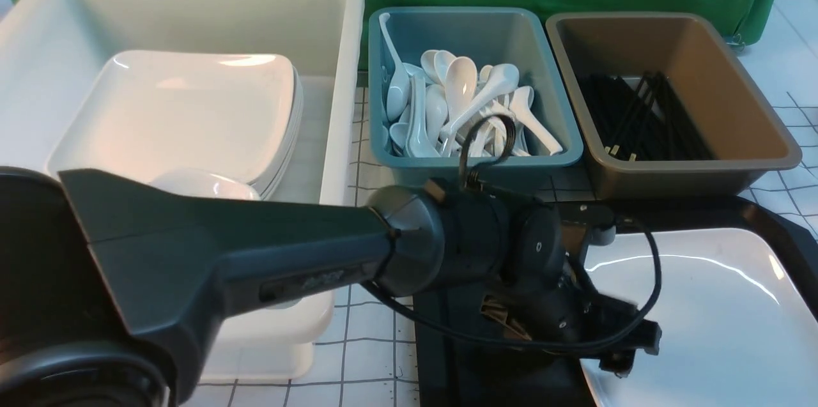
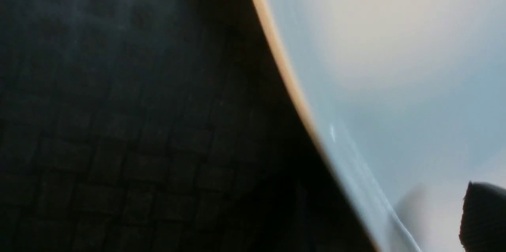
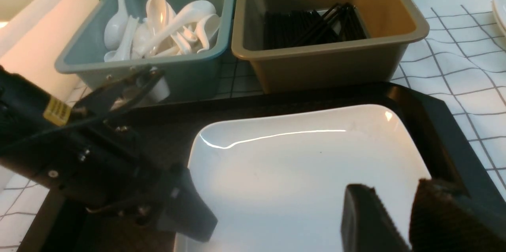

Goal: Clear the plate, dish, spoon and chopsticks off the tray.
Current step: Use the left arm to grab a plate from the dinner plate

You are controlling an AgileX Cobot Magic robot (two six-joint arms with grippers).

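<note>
While the plate point(image 1: 703, 305) is lying flat on the right part of the tray point(image 1: 767, 222), I am treating it as the piece in hand. Nothing else loose is showing on the stretch of tray that my left arm is not hiding. The teal bin point(image 1: 476, 161) and the brown bin point(image 1: 696, 167) behind are holding white spoons point(image 1: 460, 94) and black sticks point(image 1: 639, 116).

My left gripper point(image 1: 629, 349) is reaching across to the plate's left rim with its fingers standing apart, one of them showing over the white surface, and it is gripping nothing. My right gripper point(image 3: 395, 186) is hovering over the plate's near right part, parted and empty too.

I am judging that the next move is calling for a pinch on that thin raised rim — left fingers closing with the edge between them. After that comes a tilt and a lift toward the white bin point(image 1: 339, 107) on my left, where a stack of plates point(image 1: 192, 107) is resting. The glaze is looking slippery, so I am expecting to need a deep, firm bite — and a level carry
</note>
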